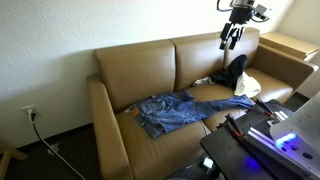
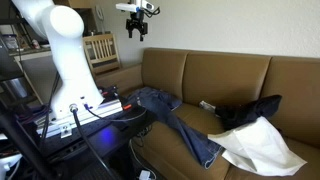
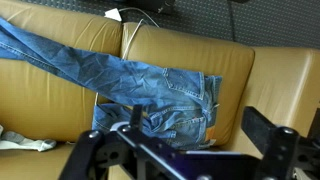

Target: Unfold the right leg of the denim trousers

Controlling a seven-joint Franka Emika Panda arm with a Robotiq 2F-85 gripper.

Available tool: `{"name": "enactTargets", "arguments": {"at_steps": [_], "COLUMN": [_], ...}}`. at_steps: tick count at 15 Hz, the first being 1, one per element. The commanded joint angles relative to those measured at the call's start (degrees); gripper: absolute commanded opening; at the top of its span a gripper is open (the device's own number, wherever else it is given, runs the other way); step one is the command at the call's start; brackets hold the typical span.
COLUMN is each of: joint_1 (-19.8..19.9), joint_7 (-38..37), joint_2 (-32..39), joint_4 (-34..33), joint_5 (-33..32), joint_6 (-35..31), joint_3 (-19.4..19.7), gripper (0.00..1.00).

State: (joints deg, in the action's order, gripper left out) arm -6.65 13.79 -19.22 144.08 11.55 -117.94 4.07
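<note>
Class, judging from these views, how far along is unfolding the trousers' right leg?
Done: nothing visible; only one leg of the denim trousers lies stretched along the couch. In hand: the gripper hangs open, empty, high above. Left: descend, grasp the other leg, spread it.

- Faded mid-blue denim trousers (image 3: 152, 88) lie spread across the tan leather couch (image 3: 55, 105), one leg stretching toward the upper left.
- The black gripper (image 3: 185, 150) hangs above them, jaws wide apart.

Gripper (image 1: 231, 40) held high on raised arm (image 2: 62, 60), approx. vert., pts. downward; jaws wide apart in wrist view.
</note>
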Motion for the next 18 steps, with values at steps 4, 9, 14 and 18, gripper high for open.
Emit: {"name": "enactTargets", "arguments": {"at_steps": [4,9,14,18], "joint_1": [-0.32,-5.06,-10.82,-19.06], "joint_7": [-4.95,-17.18,-36.5,-50.24], "joint_2": [5.43,18.53,35.92,47.67], "joint_4": [-0.61,-2.26,-9.12,-21.94], "joint_5": [0.34,4.62,-8.37,-19.51], "joint_6": [-2.98,-13.66,-37.5,-36.96], "joint_3": [-4.04,-13.0,-16.9,-8.49], "gripper": [1.0,1.0,1.0,1.0]}}
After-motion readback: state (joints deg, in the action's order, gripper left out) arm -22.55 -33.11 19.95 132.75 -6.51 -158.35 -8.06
